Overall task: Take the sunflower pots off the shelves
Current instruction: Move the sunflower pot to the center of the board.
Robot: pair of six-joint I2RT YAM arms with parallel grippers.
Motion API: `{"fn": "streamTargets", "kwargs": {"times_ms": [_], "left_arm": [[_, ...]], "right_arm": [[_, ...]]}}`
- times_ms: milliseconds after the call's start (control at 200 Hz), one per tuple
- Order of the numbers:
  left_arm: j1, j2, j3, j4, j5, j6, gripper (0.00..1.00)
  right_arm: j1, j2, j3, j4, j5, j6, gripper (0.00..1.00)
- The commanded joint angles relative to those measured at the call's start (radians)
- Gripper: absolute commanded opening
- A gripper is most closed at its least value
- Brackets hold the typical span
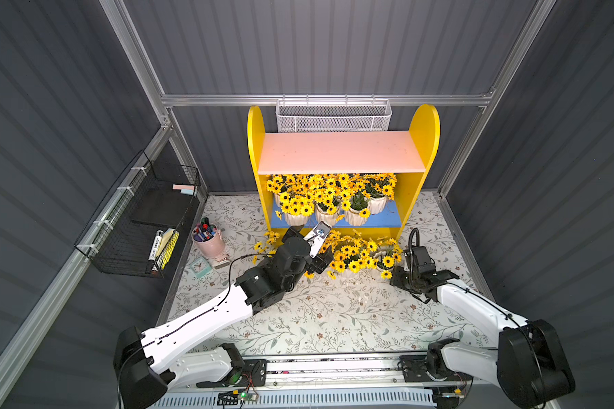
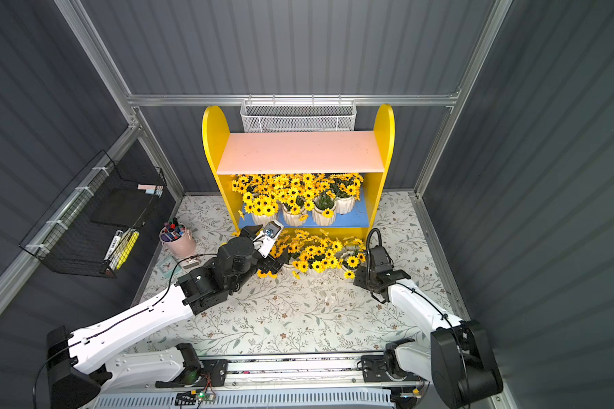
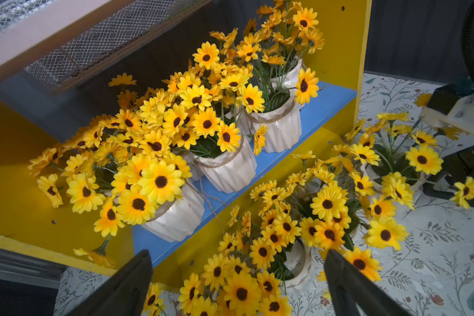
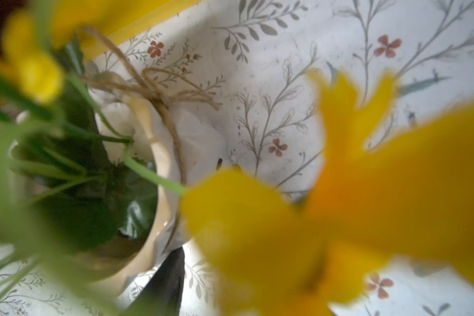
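Across the desk, covered by a floral-patterned sheet and enclosed by dark grey ribbed walls on an aluminium frame, the yellow shelves stood against the back wall, below a white mesh basket. A black wire rack hung at the side, with a pink cup of markers near it. Several sunflower pots crowded the blue lower board, and a second group of pots stood on the desk just in front of the shelves. The left tool hovered above this front group, jaws spread wide and gripping nothing. The right tool reached in among the rightmost blooms. One dark finger lay just beside one pot; blurred petals hid its partner, so how far the jaws were open could not be told.
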Motion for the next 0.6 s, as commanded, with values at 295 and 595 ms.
{"fn": "streamTargets", "kwargs": {"times_ms": [295,595], "left_arm": [[0.009,-0.042,-0.036,0.065,-0.028,0.035,0.99],[0.012,-0.021,-0.035,0.078,-0.186,0.005,0.99]], "right_arm": [[0.049,0.096,0.084,0.061,-0.029,-0.058,0.53],[0.05,-0.156,0.076,-0.152,-0.04,-0.066,0.57]]}}
